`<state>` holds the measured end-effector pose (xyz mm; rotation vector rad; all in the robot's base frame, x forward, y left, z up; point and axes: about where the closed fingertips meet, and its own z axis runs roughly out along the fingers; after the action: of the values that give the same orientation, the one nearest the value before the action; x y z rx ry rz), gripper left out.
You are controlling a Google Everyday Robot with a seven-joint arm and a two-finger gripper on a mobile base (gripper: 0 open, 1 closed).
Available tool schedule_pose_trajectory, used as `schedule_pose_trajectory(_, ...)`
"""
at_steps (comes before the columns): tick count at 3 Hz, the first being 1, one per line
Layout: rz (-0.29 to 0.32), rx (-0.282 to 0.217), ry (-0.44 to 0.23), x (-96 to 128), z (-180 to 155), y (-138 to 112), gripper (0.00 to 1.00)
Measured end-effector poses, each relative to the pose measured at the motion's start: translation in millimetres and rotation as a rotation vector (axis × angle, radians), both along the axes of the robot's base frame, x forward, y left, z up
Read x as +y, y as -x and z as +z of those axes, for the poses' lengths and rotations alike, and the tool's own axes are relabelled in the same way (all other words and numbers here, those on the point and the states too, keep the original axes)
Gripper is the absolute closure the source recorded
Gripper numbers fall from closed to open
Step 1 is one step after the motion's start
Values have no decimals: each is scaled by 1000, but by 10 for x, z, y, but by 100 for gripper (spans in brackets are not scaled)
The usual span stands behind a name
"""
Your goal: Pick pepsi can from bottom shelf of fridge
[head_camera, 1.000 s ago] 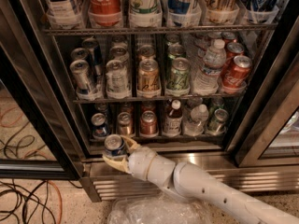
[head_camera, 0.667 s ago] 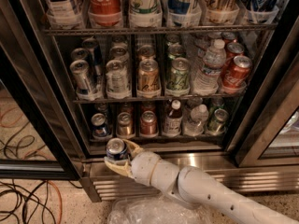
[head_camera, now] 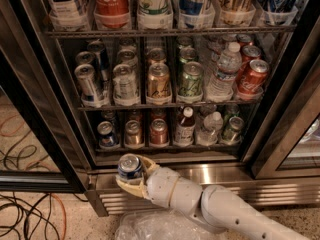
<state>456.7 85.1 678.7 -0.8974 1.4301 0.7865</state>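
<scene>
The can [head_camera: 129,166], dark blue with a silver top and pull tab, sits upright at 7 o'clock, outside the fridge [head_camera: 33,115]. It is below the shelf [head_camera: 170,147] and before the steel base [head_camera: 235,176]. The gripper [head_camera: 132,175] is there too, jaws closed round its sides, likely to keep it level.

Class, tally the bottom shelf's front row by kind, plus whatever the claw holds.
Front-row cans: 4
Front-row bottles: 2
pepsi can, gripped in the claw below the bottom shelf: 1
Total: 7
</scene>
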Motion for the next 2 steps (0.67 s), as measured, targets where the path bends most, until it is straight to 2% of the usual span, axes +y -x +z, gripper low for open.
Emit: schedule_pose_trajectory(2,-9,5,31,-183,156,215,100)
